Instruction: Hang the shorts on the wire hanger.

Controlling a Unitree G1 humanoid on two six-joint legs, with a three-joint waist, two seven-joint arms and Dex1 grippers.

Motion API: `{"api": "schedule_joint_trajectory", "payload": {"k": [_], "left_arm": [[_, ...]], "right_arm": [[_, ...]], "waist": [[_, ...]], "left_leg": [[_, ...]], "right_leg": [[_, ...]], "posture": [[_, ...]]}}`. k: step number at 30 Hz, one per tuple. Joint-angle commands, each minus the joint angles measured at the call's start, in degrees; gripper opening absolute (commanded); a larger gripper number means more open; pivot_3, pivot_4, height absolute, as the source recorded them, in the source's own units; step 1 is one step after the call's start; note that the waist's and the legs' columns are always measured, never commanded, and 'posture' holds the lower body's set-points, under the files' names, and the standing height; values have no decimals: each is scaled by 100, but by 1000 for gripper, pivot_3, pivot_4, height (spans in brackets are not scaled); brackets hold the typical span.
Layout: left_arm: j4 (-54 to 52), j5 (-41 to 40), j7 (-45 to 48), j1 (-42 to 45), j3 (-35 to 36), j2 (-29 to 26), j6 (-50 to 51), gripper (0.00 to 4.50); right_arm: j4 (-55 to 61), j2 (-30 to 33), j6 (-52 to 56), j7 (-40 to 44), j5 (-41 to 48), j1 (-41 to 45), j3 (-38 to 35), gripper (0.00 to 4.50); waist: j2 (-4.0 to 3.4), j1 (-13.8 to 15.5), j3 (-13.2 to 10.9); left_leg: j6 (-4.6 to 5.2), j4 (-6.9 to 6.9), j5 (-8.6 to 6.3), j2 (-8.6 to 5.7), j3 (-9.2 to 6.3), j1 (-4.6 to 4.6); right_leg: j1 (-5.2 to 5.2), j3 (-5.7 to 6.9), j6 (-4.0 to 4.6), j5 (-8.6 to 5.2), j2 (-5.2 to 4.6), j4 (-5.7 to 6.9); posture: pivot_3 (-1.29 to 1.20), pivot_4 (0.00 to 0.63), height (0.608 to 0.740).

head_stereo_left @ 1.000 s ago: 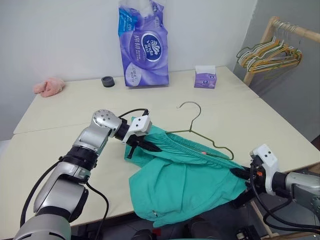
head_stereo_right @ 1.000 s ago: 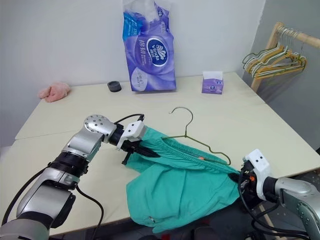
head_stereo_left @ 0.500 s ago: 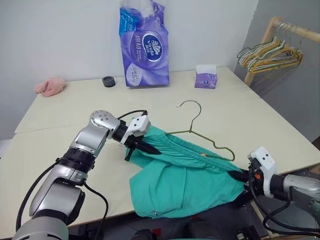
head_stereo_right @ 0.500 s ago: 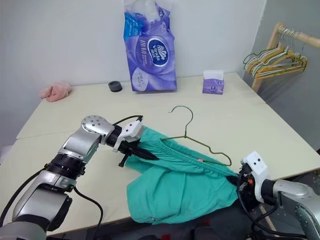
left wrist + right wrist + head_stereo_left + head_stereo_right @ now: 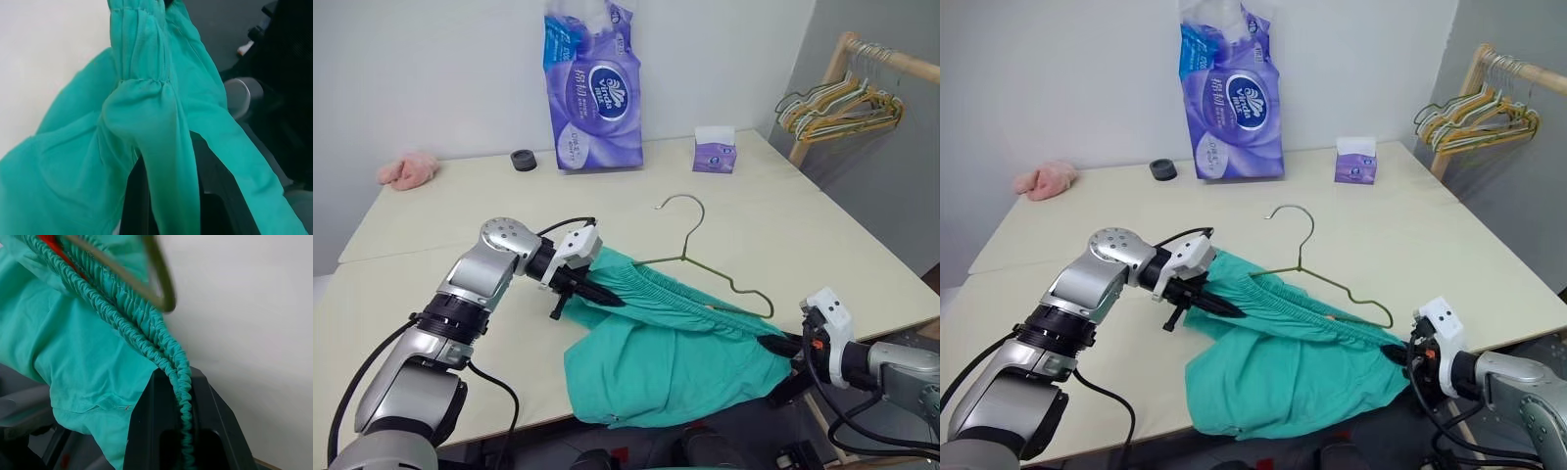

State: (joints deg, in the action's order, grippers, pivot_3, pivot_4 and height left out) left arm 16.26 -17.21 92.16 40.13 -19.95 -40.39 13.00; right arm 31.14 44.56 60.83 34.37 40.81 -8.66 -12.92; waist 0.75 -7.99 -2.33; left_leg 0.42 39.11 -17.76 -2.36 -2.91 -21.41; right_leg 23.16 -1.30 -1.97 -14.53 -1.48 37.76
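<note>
**I hold the shorts at both ends**

My left pincer [image 5: 590, 291] is pressed tight on one end of the waistband of the shorts [image 5: 671, 357]. My right pincer [image 5: 781, 345] is pressed tight on the other end, right at the near edge of the table [image 5: 440, 211]. In my right wrist view the bumpy waistband runs straight down between my two black fingers [image 5: 146, 426].

The shorts are teal-green and soft. The waistband is pulled out in a line between my two pincers. The rest of the cloth lies on the table and hangs over the near edge.

The wire hanger [image 5: 705, 264] is up off the table. Its hook points away from me. Its near side touches the waistband, and I cannot tell if the wire goes inside the shorts or just lies on top.

At the back of the table stands a big purple pack of tissue paper [image 5: 594, 88]. Beside it sits a small purple tissue box [image 5: 715, 152]. A small black ring [image 5: 523, 160] and a pink cloth [image 5: 407, 169] lie there too. More hangers [image 5: 842, 103] hang on a wooden rack to my right.
</note>
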Motion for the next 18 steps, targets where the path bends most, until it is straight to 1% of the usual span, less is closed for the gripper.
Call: {"api": "schedule_joint_trajectory", "payload": {"k": [1, 4, 11, 15, 18], "left_arm": [[62, 26, 34, 45, 149, -258, -275, 0], [189, 178, 30, 58, 147, -205, -457, 0], [772, 833, -185, 128, 61, -118, -1348, 0], [1088, 1182, -560, 213, 60, 69, -1878, 0], [903, 1396, -937, 149, -2, 351, -1947, 0]], "right_arm": [[-178, 202, 115, -157, -162, -21, -321, 20], [-127, 234, 100, -146, -172, -2, -288, 20], [197, 515, 4, 27, -194, -88, -236, 20], [367, 872, -88, 253, -212, -119, -186, 20], [415, 1361, -235, 531, -321, 326, 148, 20]], "waist": [[0, 18, 0], [0, 12, 0], [0, 7, 0], [1, 14, 0], [0, -1, -1]], "left_leg": [[0, 1, 0, -1, 0, -1], [0, 2, 0, -2, 0, -1], [0, 1, 0, -2, 2, 0], [0, 2, 0, -3, 2, 0], [0, 2, 0, -3, 4, 0]], "right_leg": [[0, 0, 0, 0, 0, 0], [-2, 0, 0, 0, -1, -1], [-1, 0, 0, 0, 0, -1], [-3, 1, 0, 0, -1, -2], [-3, 0, 0, 0, -1, -2]], "posture": [[-241, 41, 740], [-243, 41, 740], [-250, 41, 740], [-253, 41, 740], [-264, 40, 740]]}}
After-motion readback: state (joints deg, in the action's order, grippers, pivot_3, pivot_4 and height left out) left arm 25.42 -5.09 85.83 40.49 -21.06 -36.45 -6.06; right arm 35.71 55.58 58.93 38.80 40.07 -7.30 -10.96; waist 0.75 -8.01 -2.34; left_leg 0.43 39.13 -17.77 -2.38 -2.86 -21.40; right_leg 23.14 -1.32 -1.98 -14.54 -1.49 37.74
